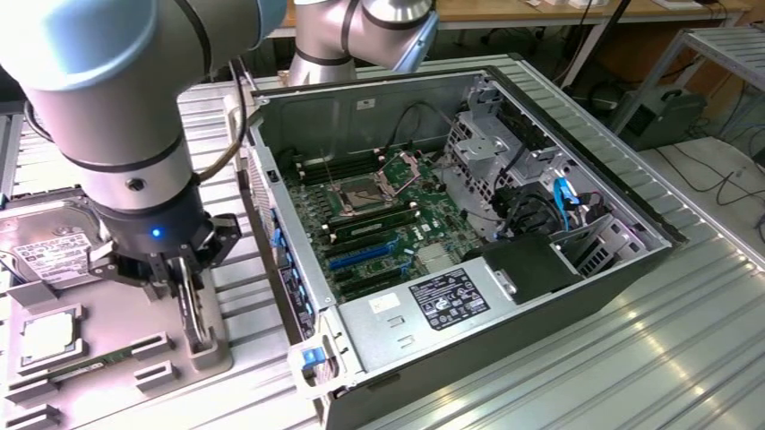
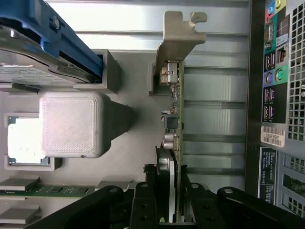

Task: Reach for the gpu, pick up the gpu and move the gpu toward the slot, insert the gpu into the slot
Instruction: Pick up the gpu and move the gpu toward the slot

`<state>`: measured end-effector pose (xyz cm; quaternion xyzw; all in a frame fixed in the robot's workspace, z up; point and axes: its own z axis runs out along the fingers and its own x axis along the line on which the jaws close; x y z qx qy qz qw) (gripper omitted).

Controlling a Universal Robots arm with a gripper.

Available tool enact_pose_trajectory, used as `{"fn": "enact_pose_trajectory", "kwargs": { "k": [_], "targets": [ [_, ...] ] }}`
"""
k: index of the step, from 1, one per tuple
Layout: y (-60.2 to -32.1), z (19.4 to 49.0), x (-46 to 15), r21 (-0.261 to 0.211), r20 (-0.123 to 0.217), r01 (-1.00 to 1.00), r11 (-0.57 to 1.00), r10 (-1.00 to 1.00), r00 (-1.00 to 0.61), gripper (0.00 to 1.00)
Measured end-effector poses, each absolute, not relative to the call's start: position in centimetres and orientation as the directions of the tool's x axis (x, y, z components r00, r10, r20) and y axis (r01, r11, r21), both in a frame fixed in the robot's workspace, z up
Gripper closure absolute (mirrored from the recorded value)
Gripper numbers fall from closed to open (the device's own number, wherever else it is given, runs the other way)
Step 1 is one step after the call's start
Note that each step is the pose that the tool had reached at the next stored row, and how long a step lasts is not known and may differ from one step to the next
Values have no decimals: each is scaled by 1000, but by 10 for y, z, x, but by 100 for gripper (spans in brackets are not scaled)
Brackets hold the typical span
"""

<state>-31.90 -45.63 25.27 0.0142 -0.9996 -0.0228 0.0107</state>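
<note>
The gpu (image 2: 174,119) stands on its long edge in a groove of the grey holder tray (image 1: 125,309), along the tray's edge nearest the open computer case (image 1: 478,224). Its silver bracket (image 2: 179,43) is at the end of the card farthest from the arm. In the exterior view the card (image 1: 189,315) shows as a thin dark strip rising from the tray under the wrist.

The gripper (image 2: 170,193) is down over the near end of the card, one black finger against each flat face. The jaws look closed onto the card, which is seated in its groove.

Elsewhere on the tray, a processor chip (image 1: 48,336) and a green memory stick (image 1: 90,363) lie towards its far edge, away from the case. A labelled hard drive (image 1: 48,246) sits by the corner behind the arm. Tray and case both rest on the ribbed metal bench (image 1: 669,358).
</note>
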Motion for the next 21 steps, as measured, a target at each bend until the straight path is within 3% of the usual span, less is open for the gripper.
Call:
{"fn": "enact_pose_trajectory", "kwargs": {
  "k": [21],
  "targets": [
    [-456,355,-319,46,21,-28,999,-29,-999,72]
  ]
}}
